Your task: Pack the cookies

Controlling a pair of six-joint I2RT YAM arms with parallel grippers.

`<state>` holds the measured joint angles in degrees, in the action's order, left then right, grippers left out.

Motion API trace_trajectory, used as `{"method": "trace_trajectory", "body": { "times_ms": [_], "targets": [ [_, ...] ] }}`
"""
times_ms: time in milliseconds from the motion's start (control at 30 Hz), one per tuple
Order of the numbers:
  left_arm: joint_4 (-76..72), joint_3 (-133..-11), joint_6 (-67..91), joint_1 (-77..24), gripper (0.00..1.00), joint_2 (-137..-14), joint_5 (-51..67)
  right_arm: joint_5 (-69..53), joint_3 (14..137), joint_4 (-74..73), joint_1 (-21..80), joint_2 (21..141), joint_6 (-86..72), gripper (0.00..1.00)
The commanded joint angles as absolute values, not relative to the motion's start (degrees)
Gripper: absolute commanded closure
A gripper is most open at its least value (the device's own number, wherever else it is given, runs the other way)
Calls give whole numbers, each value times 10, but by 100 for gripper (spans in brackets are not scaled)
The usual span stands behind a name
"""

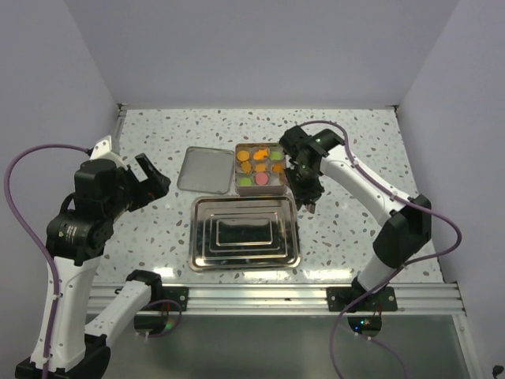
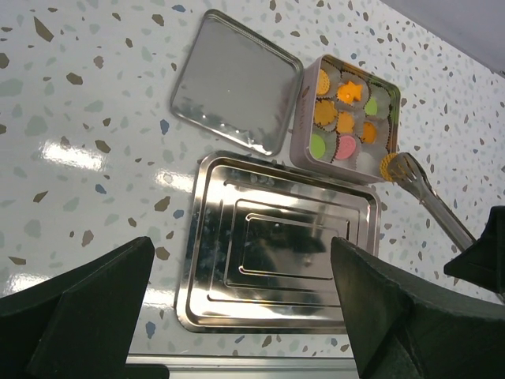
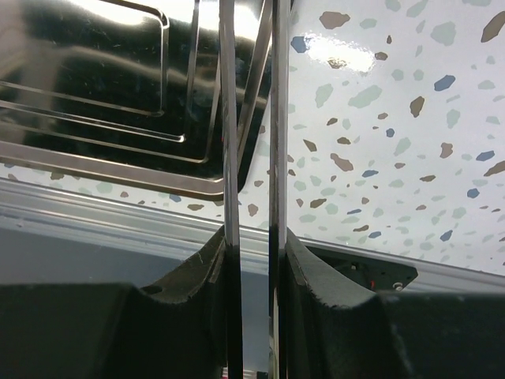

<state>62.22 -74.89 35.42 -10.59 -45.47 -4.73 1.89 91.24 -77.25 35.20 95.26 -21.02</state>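
An open square tin (image 1: pixel 238 150) (image 2: pixel 304 134) holds several cookies (image 1: pixel 260 167) (image 2: pixel 347 118), orange, green and pink, in white paper cups. My right gripper (image 1: pixel 304 183) (image 3: pixel 252 237) is shut on metal tongs (image 2: pixel 430 207) (image 3: pixel 229 118), and both blades run between its fingers. In the left wrist view the tongs' tip pinches an orange cookie (image 2: pixel 387 166) at the tin's near right corner. My left gripper (image 1: pixel 154 180) (image 2: pixel 243 253) hangs open and empty over the table's left, apart from everything.
A steel tray (image 1: pixel 196 237) (image 2: pixel 197 237) (image 3: pixel 95 170) with nothing on it lies in front of the tin. The tin's lid (image 1: pixel 205 168) (image 2: pixel 233 83) lies flat to the tin's left. A metal rail (image 1: pixel 260 298) runs along the near edge.
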Motion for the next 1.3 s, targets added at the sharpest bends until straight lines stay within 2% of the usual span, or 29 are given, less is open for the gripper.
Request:
{"method": "trace_trajectory", "body": {
  "times_ms": [0,200,467,567,1267],
  "targets": [
    [620,-761,362,-108,0,-455,-54,4,915,-777,351,965,-192,89],
    [623,-757,366,-108,0,-449,-56,6,926,-770,351,984,-185,85],
    [628,-756,370,-108,0,-445,-60,10,936,-772,349,996,-178,64],
    [630,-755,370,-108,0,-443,-61,15,937,-775,345,993,-174,60],
    [622,-751,370,-108,0,-453,-62,69,1031,-823,296,955,-180,57]
  ]
}}
